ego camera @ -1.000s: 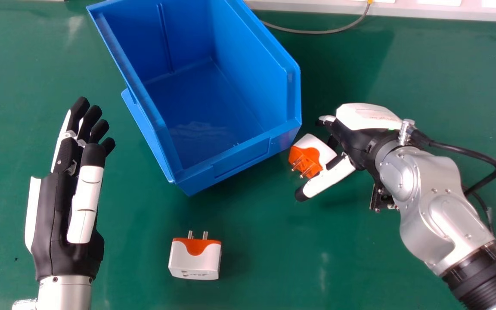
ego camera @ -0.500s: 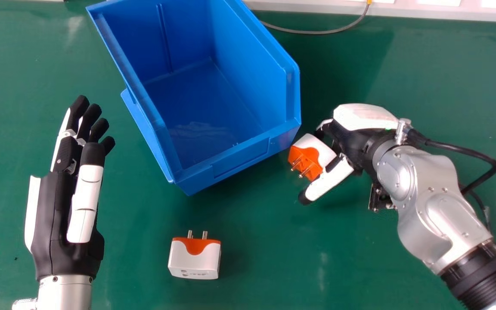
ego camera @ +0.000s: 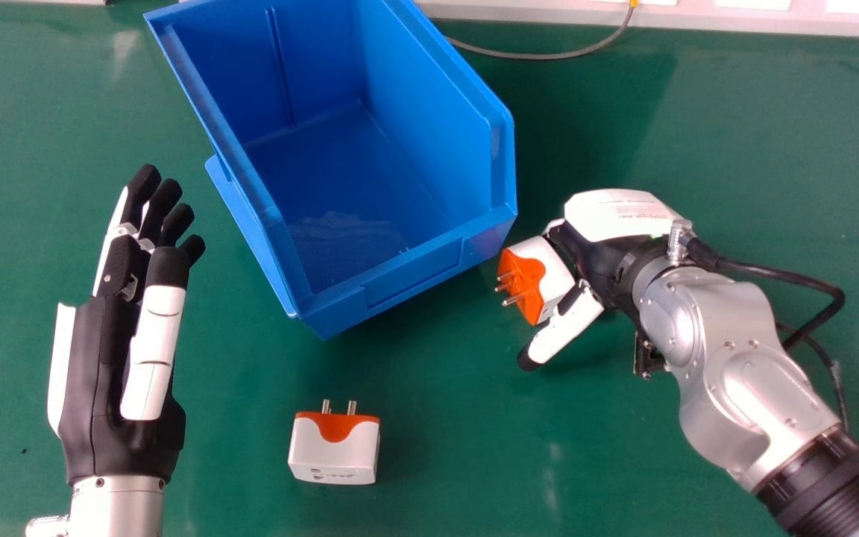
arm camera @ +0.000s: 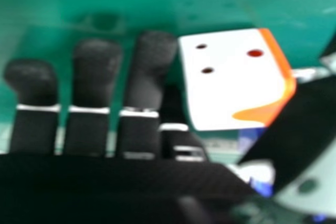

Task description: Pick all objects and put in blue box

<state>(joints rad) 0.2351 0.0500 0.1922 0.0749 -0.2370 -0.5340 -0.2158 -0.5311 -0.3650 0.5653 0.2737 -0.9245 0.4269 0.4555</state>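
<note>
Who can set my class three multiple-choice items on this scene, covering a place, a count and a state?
1. Where is the adapter farther from the right hand?
A. Inside the blue box
B. On the green table
C. On the box's rim

2. How many adapters are there?
A. Two
B. Three
C. Four

3. How are the fingers of the left hand?
A. Curled into a fist
B. Wrapped round an adapter
C. Extended

Key:
1. B: it rests on the table, outside the box.
2. A: besides that one, a second adapter is at the right hand.
3. C: the fingers stretch out, holding nothing.
</note>
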